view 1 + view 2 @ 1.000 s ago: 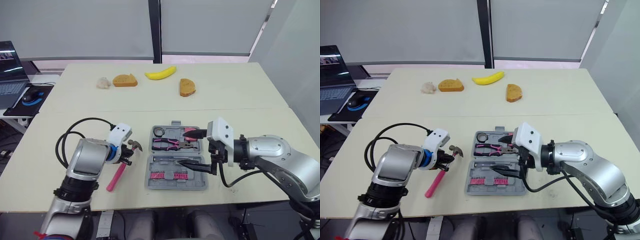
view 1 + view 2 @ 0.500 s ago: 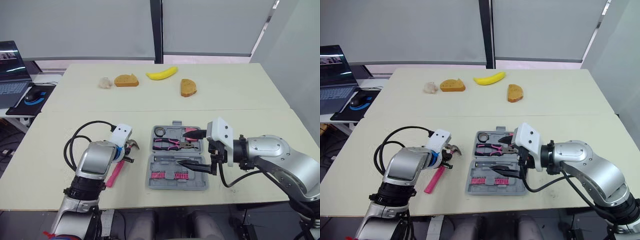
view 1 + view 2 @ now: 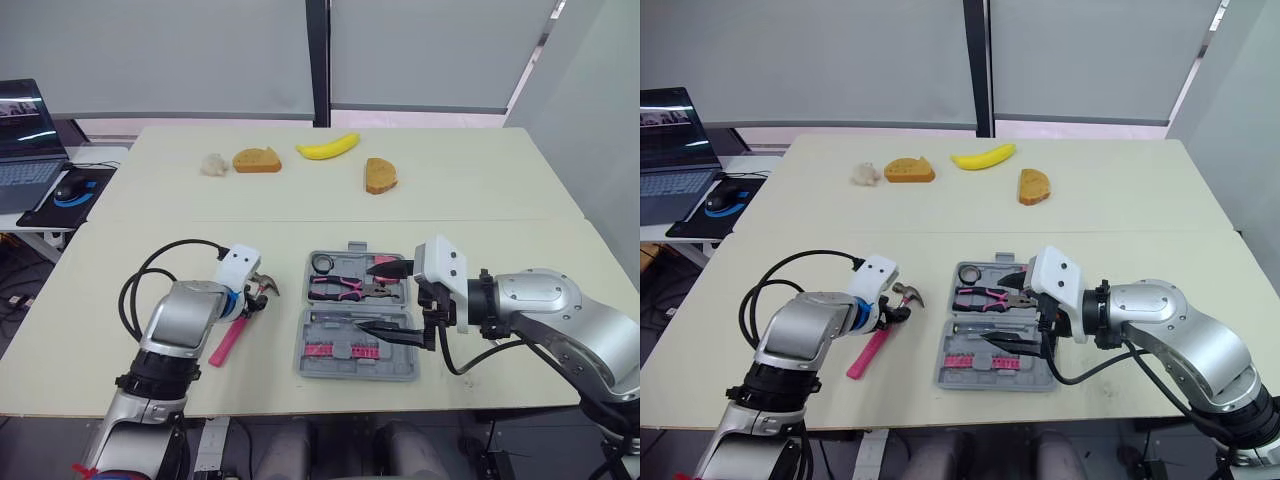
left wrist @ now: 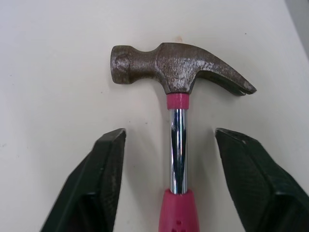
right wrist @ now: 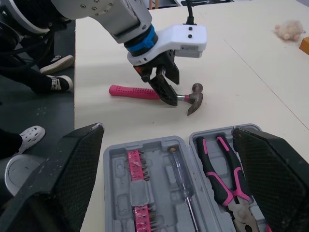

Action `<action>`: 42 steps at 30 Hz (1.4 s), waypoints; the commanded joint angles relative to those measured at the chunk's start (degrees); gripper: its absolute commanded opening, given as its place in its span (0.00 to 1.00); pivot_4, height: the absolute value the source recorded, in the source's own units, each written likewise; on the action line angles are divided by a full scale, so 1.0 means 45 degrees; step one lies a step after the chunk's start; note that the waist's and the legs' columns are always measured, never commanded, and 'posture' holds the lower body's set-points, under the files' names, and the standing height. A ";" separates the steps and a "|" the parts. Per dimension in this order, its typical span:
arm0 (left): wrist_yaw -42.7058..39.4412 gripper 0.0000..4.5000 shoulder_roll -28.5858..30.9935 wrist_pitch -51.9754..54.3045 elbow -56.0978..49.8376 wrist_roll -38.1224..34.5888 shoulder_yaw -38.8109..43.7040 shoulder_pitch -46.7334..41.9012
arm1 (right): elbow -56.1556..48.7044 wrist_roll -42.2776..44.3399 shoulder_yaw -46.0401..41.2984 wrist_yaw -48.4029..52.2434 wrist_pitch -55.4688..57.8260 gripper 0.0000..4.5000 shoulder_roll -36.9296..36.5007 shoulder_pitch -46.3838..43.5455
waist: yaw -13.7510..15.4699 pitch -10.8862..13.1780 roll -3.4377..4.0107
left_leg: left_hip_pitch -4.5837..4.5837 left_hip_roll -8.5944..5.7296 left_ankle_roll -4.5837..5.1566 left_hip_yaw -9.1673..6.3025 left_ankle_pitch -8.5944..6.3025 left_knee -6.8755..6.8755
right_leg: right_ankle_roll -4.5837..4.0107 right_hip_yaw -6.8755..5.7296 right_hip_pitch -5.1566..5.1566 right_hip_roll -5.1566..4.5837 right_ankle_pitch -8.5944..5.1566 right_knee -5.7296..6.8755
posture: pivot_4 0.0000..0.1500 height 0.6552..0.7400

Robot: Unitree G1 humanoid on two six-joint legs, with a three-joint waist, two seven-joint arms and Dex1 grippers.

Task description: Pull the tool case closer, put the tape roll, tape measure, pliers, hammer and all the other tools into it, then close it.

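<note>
The left hand point(image 4: 170, 145), wide open, is straddling the slick steel neck of the hammer point(image 4: 178, 63) lying on the counter point(image 3: 480, 210) left of the tool case point(image 3: 356, 373), likely risking a head-heavy swing or slip.

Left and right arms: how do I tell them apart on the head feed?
Both are silver-grey metal tubes, each ending in a white boxy housing and a pincer of two black tapered fingers. The left arm carries a blue ring behind the left pincer and a looping black cable; the right arm has black collars behind the right pincer and a black cable hanging beneath.
</note>
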 commanded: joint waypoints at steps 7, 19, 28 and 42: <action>-0.1092 0.99 0.0557 -0.0149 -0.5331 -0.2146 0.4198 0.3408 | 0.0343 -0.0431 0.0197 0.0451 -0.0846 1.00 0.0314 -0.0409 | -0.0038 -0.0005 0.0008 | 0.0009 0.0005 -0.0001 0.0012 -0.0001 -0.0011 | -0.0001 0.0012 0.0003 -0.0002 0.0000 -0.0024 | 1.00 1.00; -0.2270 0.99 0.0285 -0.4439 -0.4306 -0.4138 0.6075 0.6191 | 0.0716 -0.0840 0.0477 0.0886 -0.1209 1.00 0.0592 -0.0659 | 0.0245 -0.0007 0.0004 | 0.0009 0.0009 0.0000 0.0000 -0.0004 -0.0011 | -0.0023 -0.0023 0.0011 -0.0023 0.0011 -0.0088 | 1.00 1.00; -0.1126 0.99 -0.0471 -0.7737 -0.1417 -0.3104 0.3506 0.5024 | 0.0490 -0.0819 0.0260 0.0616 -0.0975 1.00 0.0552 -0.0549 | 0.0229 -0.0007 0.0002 | 0.0008 0.0006 0.0001 0.0006 -0.0004 -0.0016 | -0.0024 -0.0019 0.0030 -0.0022 0.0013 -0.0083 | 1.00 1.00; 0.0352 0.99 -0.1629 -1.0496 0.2353 -0.1847 0.1675 0.3791 | 0.0353 -0.0753 0.0002 0.0381 -0.0612 1.00 0.0352 -0.0670 | 0.0107 -0.0008 0.0002 | 0.0006 0.0011 0.0001 0.0003 -0.0004 -0.0020 | -0.0023 -0.0023 0.0023 -0.0013 0.0013 -0.0076 | 1.00 1.00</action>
